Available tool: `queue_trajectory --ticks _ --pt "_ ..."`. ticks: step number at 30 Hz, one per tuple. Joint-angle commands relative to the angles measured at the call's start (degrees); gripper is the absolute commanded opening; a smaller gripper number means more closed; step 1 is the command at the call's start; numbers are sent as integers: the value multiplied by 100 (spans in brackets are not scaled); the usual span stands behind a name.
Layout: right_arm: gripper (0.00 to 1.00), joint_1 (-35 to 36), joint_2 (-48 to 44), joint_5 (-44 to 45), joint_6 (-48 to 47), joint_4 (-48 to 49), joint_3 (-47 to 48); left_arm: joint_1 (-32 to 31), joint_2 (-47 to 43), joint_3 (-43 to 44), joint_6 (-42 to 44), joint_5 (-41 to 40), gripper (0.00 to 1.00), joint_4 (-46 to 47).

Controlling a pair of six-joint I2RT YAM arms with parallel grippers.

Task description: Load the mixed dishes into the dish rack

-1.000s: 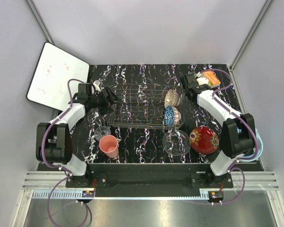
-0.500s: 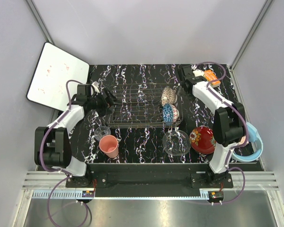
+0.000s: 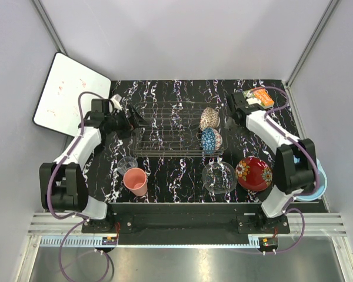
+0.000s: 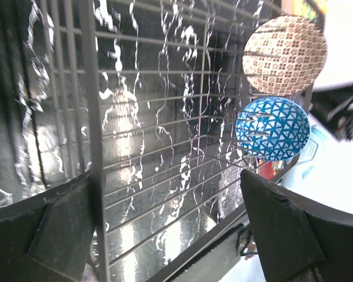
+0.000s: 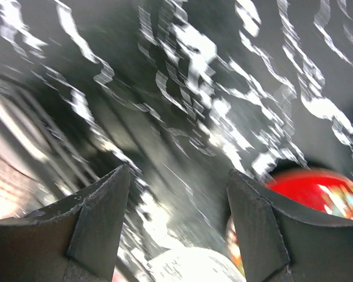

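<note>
Near edge first: pink cup [image 3: 135, 181] and small clear glass [image 3: 127, 165] sat at about 7 o'clock of the dish rack [image 3: 170, 130], just beside each other, contact unclear. Clear glass plate [image 3: 219, 177] and red flower-rimmed dish [image 3: 254, 173] were at its 5 o'clock, side by side. All four were on the table [image 3: 165, 94], not loaded. Mid: the rack held two bowls on edge at its 3 o'clock end, blue patterned bowl [image 3: 211, 140] nearer, tan-red patterned bowl [image 3: 209, 117] behind it. They stood upright between wires, I'd guess to keep the rest of the grid free. My left gripper [image 3: 136, 121] was at the rack's 9 o'clock end, jaws apart with an end wire between them, not closed on it. Probably there to steady or square the rack, can't confirm. My right gripper [image 3: 234, 111] hovered just off the 3 o'clock end near the tan-red bowl, jaws apart, nothing between them. Its wrist view was blurred, red dish at 4 o'clock. Far: orange-green book [image 3: 262, 96] at the 1 o'clock corner, white board [image 3: 70, 94] off the table at 10 o'clock. Two of six in, and the plate or red dish looked like the natural next pick for the right arm.
</note>
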Motion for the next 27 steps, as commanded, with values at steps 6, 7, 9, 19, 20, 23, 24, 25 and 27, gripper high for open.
queue_trajectory --ticks 6,7,9,19,20,23,24,25,27 --pt "79 -251 -1165 217 843 -975 -1137 393 -669 719 970 -43 99 -338" --pt "79 -269 -1253 173 869 -975 -1338 393 -643 675 979 -25 99 -346" --pt "79 -278 -1289 94 931 -974 -1506 402 -572 552 962 19 99 -311" --pt "78 -278 -974 -135 1028 -773 -1763 402 -642 296 1005 46 99 -171" --pt "78 -286 -903 -144 1028 -764 -1719 402 -694 287 1032 45 99 -171" --pt "77 -286 -587 -170 1028 -685 -1578 402 -756 261 1102 2 99 -171" --pt "77 -286 -421 -205 1019 -658 -1525 419 -765 261 1120 1 99 -171" --pt "77 -286 -341 -249 1019 -632 -1507 420 -774 261 1120 28 99 -179" --pt "76 -286 -139 -267 1037 -597 -1490 420 -791 279 1120 80 99 -197"
